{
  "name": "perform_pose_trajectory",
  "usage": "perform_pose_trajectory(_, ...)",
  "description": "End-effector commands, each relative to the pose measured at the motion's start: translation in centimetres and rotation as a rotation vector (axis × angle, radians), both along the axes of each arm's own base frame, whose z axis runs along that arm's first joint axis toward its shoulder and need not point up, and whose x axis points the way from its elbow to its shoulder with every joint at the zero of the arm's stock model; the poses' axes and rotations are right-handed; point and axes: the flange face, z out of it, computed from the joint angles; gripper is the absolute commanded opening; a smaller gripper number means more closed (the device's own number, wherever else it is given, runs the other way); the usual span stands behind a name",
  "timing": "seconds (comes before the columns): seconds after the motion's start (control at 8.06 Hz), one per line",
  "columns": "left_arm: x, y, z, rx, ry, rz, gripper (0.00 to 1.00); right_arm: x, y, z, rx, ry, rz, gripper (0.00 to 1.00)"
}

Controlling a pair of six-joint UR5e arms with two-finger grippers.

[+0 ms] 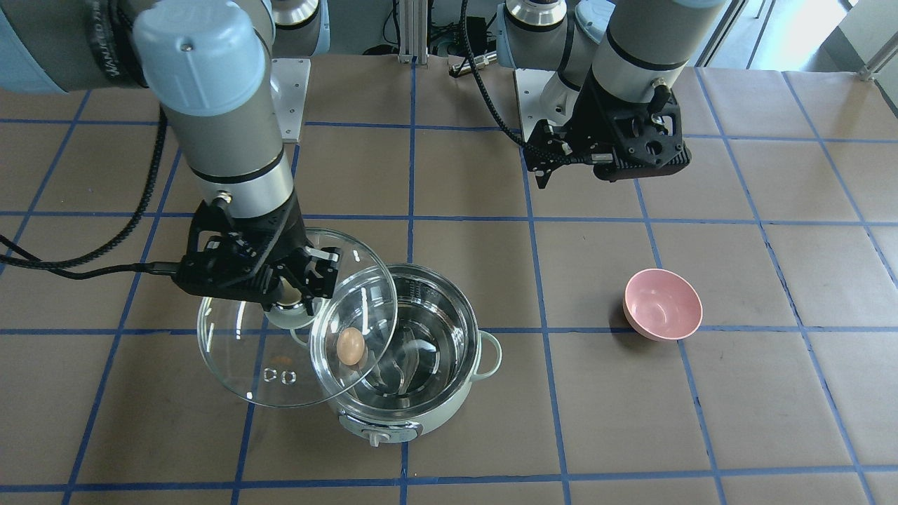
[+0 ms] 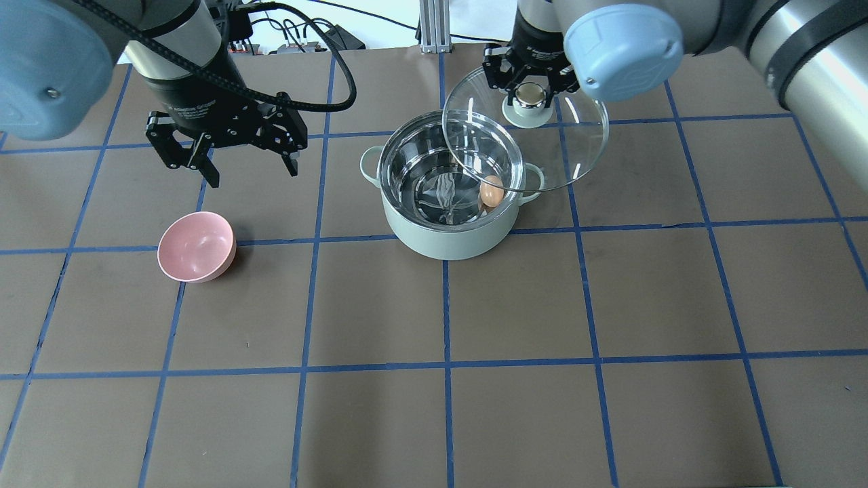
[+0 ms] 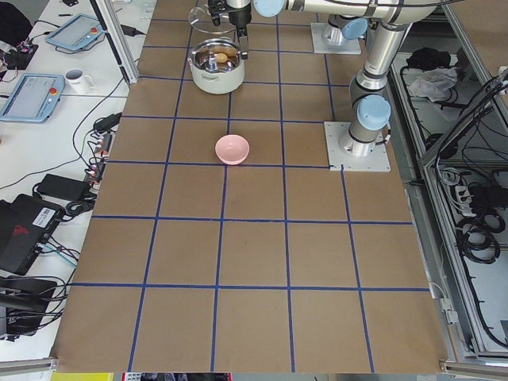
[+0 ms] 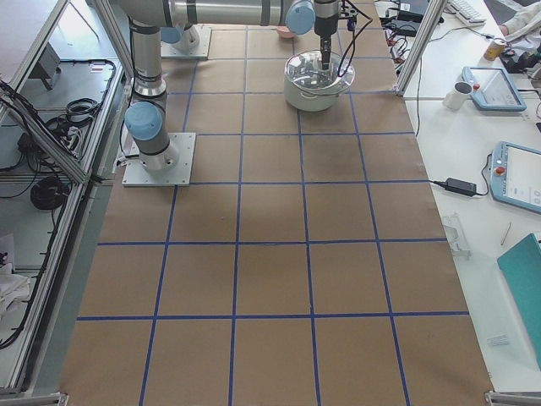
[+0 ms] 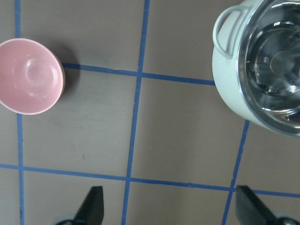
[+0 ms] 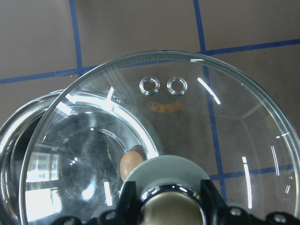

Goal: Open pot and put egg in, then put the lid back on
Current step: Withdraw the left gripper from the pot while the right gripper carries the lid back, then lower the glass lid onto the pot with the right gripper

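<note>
Glass lid (image 1: 238, 354) in right fingers (image 1: 324, 275); egg (image 1: 351, 346) in pot (image 1: 449, 408).

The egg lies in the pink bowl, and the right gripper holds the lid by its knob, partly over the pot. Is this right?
Not quite. The egg lies inside the pot, not in the pink bowl, which is empty; the overhead exterior view shows this. The rest holds: the right gripper holds the lid by its knob, partly over the pot.
</note>
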Motion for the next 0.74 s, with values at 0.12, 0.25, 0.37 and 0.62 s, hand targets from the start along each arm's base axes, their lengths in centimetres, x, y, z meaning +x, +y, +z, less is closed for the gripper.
perform_pose_trajectory(0.12, 0.8, 2.0, 0.5, 0.041, -0.038, -0.005, 1.0, 9.1, 0.5, -4.0, -0.027, -0.043, -0.063, 0.0)
perform_pose_trajectory(0.25, 0.8, 2.0, 0.5, 0.04, -0.037, -0.005, 1.0, 10.3, 0.5, -5.3, -0.021, -0.038, -0.053, 0.0)
perform_pose_trajectory(0.37, 0.8, 2.0, 0.5, 0.04, -0.037, -0.004, 1.0, 10.8, 0.5, -6.0, -0.011, -0.034, -0.043, 0.0)
perform_pose_trajectory(0.62, 0.8, 2.0, 0.5, 0.04, -0.037, -0.004, 1.0, 10.8, 0.6, -6.7, 0.002, -0.031, -0.047, 0.0)
